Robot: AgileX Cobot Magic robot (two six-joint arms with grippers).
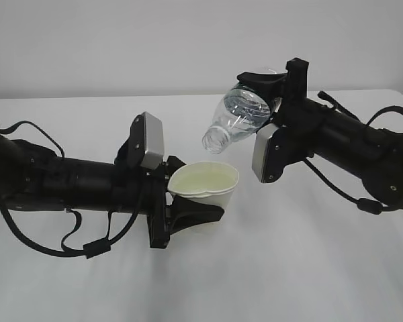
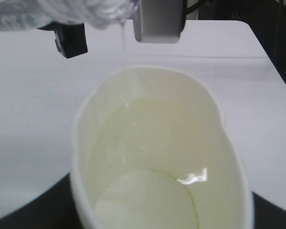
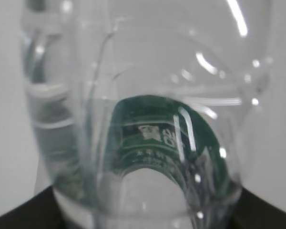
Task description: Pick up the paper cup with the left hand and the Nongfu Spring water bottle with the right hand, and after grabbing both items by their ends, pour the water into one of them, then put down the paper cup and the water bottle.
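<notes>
Item one, the paper cup (image 1: pixel 205 182): off-white, tapered, rolled rim, pale yellowish inside. I hold it in my left tool (image 1: pixel 188 211), raised off the desk (image 1: pixel 309 268) and tipped, its mouth turned up and toward the right. The black fingers (image 1: pixel 200 213) of that tool clasp its lower body, and the rim is squeezed out of round into a long oval. In my left wrist view the cup (image 2: pixel 157 157) fills most of the picture; its round bottom shows a bright glint, and a thin thread of water (image 2: pixel 124 43) runs down from above toward the far rim.

Item two, the Nongfu Spring water bottle (image 1: pixel 238 117): clear, ribbed, uncapped. My right tool (image 1: pixel 272 90) grips it at the base end, above and to the right of the cup. It lies tilted, neck down and to the left, the open mouth just above the cup's far rim without touching it. Water sits in the lower side of the body. My right wrist view looks along the bottle (image 3: pixel 148 119) from close by; the dark green label (image 3: pixel 167 138) with white print shows through the clear plastic, and the rest is blurred.

Item three, my two arms: black, each with a grey-white block (image 1: pixel 151 141) near the tool and looping cables (image 1: pixel 87 245). The left reaches in from the left edge, the right from the right edge.

Item four, the desk: plain white, beneath a pale wall (image 1: pixel 121 40).
</notes>
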